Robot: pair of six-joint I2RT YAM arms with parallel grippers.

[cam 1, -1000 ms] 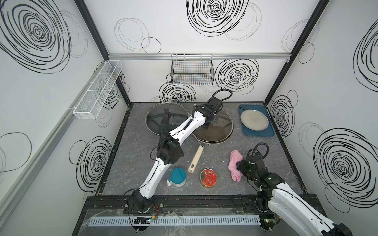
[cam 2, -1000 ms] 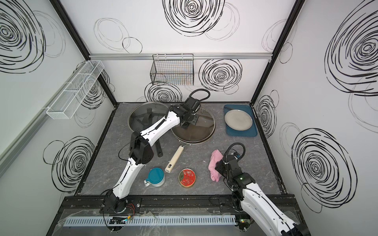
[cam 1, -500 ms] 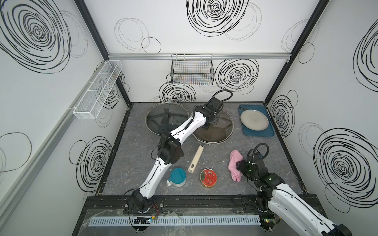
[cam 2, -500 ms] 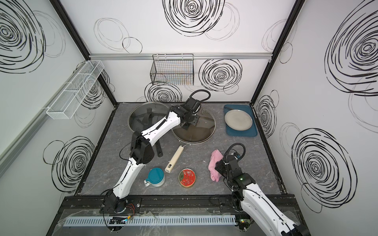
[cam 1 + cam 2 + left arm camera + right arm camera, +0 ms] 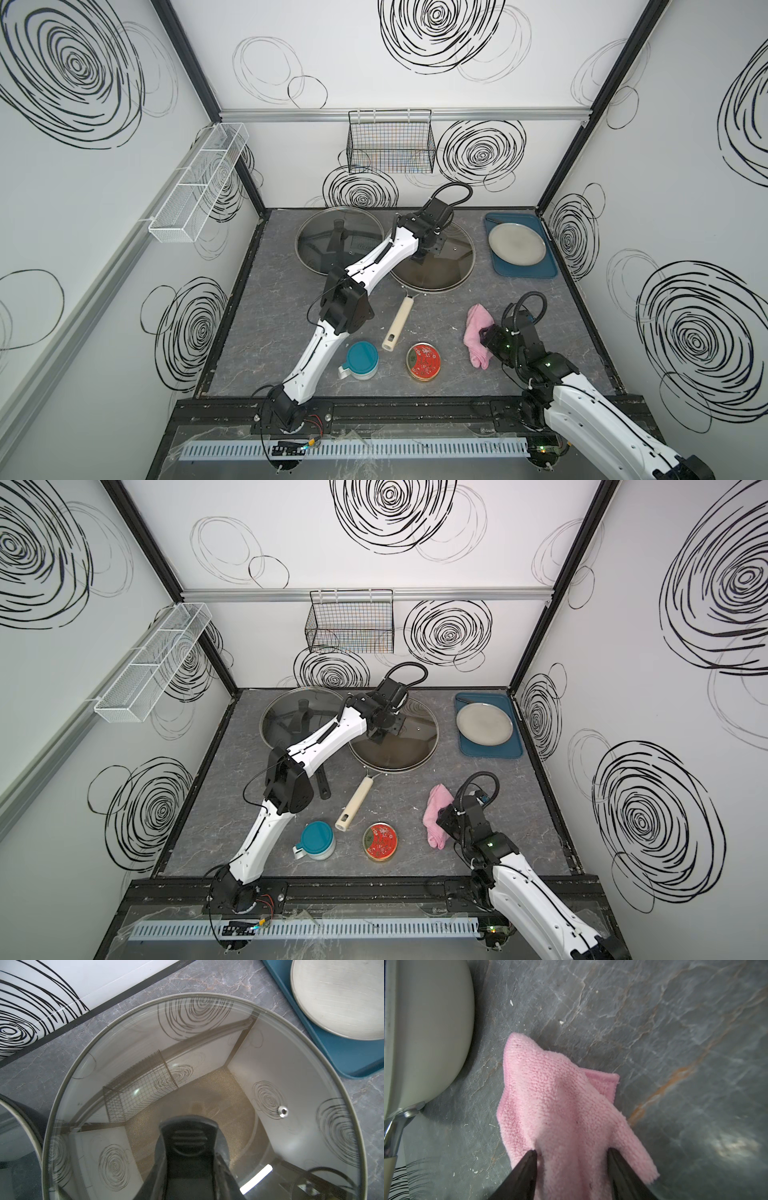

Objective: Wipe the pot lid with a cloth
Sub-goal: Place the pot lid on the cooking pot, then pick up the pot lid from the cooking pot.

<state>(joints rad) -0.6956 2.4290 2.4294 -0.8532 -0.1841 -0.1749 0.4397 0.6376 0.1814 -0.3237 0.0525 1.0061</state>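
Cloth [image 5: 560, 1105] on table [image 5: 675, 1043], between spread fingers [image 5: 525, 1167] of right hand [image 5: 572, 1151].

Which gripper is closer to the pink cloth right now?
Right. The right gripper has its open jaws astride the cloth; the left gripper is far off at the back, shut on the pot lid at its handle.
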